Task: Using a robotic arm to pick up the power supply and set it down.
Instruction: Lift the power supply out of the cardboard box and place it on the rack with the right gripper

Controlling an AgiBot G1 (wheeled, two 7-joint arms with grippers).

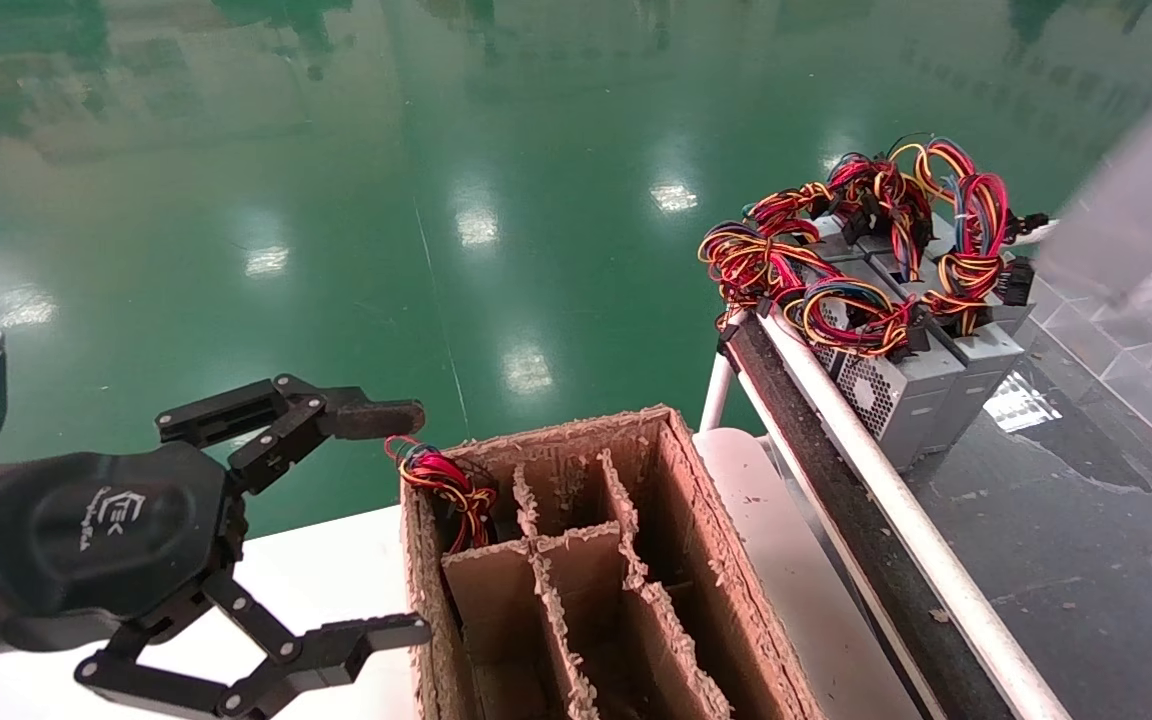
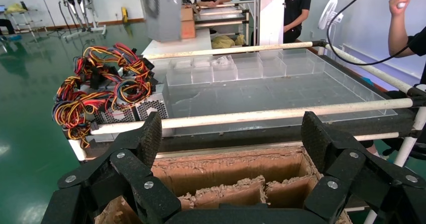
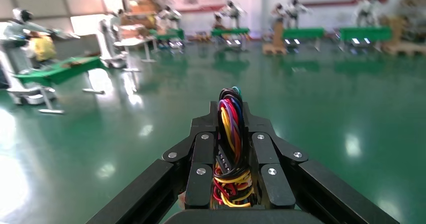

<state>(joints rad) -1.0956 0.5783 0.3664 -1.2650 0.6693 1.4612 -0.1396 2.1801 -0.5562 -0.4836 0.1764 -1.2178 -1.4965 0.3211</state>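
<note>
My right gripper (image 3: 230, 112) is shut on a bundle of red, yellow, purple and black wires (image 3: 228, 133), with green floor, tables and robots beyond it. These wires belong to the power supply (image 2: 162, 10), a grey metal box hanging in the air above the table; in the head view it shows as a blurred grey shape (image 1: 1131, 205) at the upper right. The right gripper itself is out of the head view. My left gripper (image 1: 418, 522) stands open beside the near-left wall of a cardboard box (image 1: 698, 520), with nothing between its fingers (image 2: 150, 133).
The cardboard box (image 2: 226, 170) has torn dividers; a wire bundle (image 1: 448, 485) sticks out of its far-left compartment. Several more grey power supplies (image 1: 901, 395) with tangled wires (image 1: 866, 250) sit on the dark table behind a white rail (image 1: 886, 480). Clear trays (image 2: 241, 66) and people (image 2: 296, 3) are beyond.
</note>
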